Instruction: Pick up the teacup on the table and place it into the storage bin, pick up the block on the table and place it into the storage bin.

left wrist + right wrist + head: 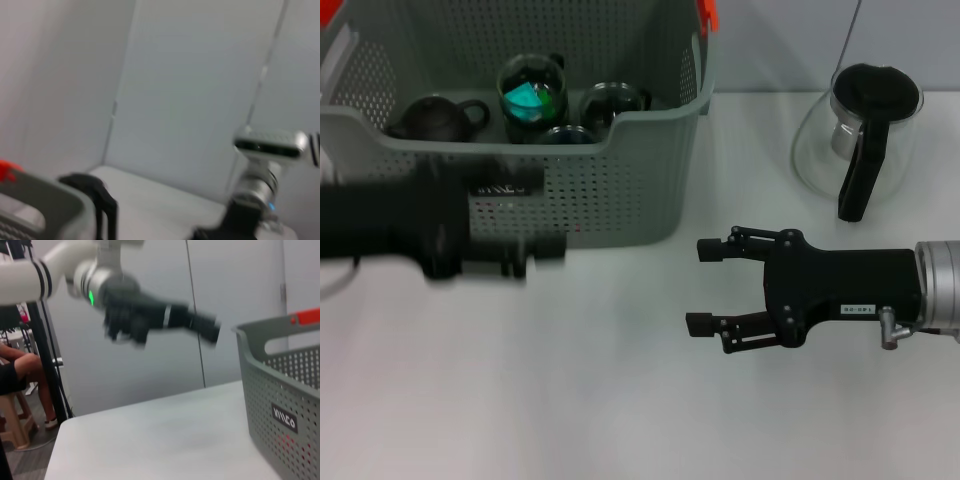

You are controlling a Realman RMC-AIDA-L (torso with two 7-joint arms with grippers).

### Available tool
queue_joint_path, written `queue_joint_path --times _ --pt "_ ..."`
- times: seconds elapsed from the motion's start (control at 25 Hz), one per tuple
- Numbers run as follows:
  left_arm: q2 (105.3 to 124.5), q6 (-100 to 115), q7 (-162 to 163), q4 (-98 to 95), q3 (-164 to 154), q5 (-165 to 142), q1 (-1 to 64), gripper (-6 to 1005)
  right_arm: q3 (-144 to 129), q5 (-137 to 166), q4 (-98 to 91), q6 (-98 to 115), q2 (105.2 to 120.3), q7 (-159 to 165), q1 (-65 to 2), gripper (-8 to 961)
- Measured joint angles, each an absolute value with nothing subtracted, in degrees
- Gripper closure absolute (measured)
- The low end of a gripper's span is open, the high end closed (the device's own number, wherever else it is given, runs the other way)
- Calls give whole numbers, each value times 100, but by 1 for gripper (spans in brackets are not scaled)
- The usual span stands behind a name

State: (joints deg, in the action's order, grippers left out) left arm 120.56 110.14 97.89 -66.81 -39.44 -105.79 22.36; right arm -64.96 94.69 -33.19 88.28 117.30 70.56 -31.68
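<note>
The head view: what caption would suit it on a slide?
Storage bin holding teaware and a block; open right pincer over the table, left pincer before the bin.

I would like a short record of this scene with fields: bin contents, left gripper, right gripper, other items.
bin contents: the storage bin holds a dark teapot, a glass teacup with a green block inside, and more cups
left gripper: in front of the bin
right gripper: open, empty, over the table
other items: glass kettle on the right
</note>
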Motion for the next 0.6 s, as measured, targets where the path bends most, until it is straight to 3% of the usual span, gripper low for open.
queue_joint_path --times 0.28,0.6 --pt "12317 10990 9027 -6586 -4337 -11320 1851 112 -6503 9521 -3352 8753 11809 6900 -3257 13" --pt "12247 10311 8945 -5897 -4332 -11884 2102 111 -6553 10123 -3325 8347 11995 6662 -3473 13"
